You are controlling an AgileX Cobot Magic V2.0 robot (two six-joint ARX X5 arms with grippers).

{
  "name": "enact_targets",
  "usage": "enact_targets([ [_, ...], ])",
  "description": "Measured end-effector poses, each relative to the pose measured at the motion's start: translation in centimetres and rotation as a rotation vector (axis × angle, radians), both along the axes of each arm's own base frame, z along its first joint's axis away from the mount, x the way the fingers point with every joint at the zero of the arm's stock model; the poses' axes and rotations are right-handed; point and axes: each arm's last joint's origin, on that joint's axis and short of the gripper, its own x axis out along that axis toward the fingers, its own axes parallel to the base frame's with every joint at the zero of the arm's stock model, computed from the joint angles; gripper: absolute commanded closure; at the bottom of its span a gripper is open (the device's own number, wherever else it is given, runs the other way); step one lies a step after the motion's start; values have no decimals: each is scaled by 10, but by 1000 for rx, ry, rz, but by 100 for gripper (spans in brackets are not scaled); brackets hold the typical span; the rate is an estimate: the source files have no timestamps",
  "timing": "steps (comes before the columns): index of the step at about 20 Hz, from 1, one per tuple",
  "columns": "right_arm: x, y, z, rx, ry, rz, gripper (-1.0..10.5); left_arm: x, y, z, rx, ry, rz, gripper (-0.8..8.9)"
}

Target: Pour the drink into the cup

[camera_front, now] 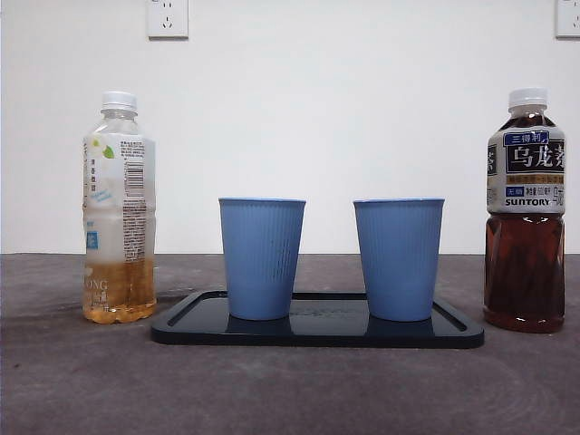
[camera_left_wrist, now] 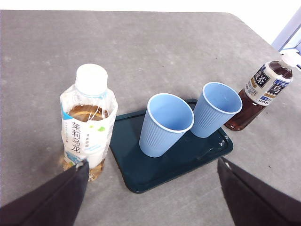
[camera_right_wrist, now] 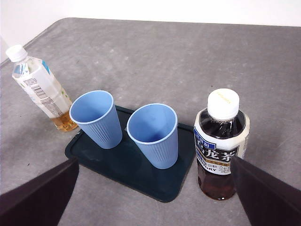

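Front view, left to right. Far left of frame: pale bottle, white cap on, upright on the worktop, amber liquid only in its lower part. Centre: dark tray carrying two blue cups, left cup and right cup, both upright, apart from each other. Far right: dark bottle, cap on, upright, dark tea up to the shoulder. Both bottles stand off the tray, well apart from the cups.

Progress: nothing poured. Wrist views look down into both cups; they appear empty. Both caps are on, no bottle held. Judged at the start: grasp, uncap, tilt and pour all remain.

Left pincer: jaws spread wide, holding nothing, high and well back from the tray with the pale bottle still some way ahead of the jaws. Right pincer: jaws likewise wide apart, empty, the dark bottle still some way ahead of the jaws. Neither arm shows in the front view.

Surroundings: white wall, sockets at the top edge. Nothing lies between the pincers and the bottles. Likely risk: the cups look light and could tip if nudged.
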Motion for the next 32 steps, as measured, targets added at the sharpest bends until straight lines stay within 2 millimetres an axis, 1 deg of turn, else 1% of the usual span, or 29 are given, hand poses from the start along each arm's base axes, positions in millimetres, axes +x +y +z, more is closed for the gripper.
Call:
enact_targets([
  [3,6,-1,-2,-22,19,-55,431,0,0,0,0,0,0,377],
  [6,20,1,-10,-26,33,-74,431,0,0,0,0,0,0,377],
  [9,34,2,-29,-27,53,-104,432,0,0,0,0,0,0,377],
  [11,40,2,-43,-24,35,-137,432,2,0,-1,1,5,0,377],
  [15,52,7,-74,46,-37,-167,432,5,-1,-1,1,3,-2,377],
  [20,64,17,-98,32,-55,-208,432,14,-4,-1,-1,-3,-10,377],
  [23,72,20,-116,8,-64,-259,432,15,-5,-2,1,6,-14,377],
  [27,80,20,-135,11,-130,-310,432,15,-6,-2,-2,7,-13,377],
  [32,96,25,-147,17,-166,-308,433,15,-7,-2,-3,9,-25,377],
])
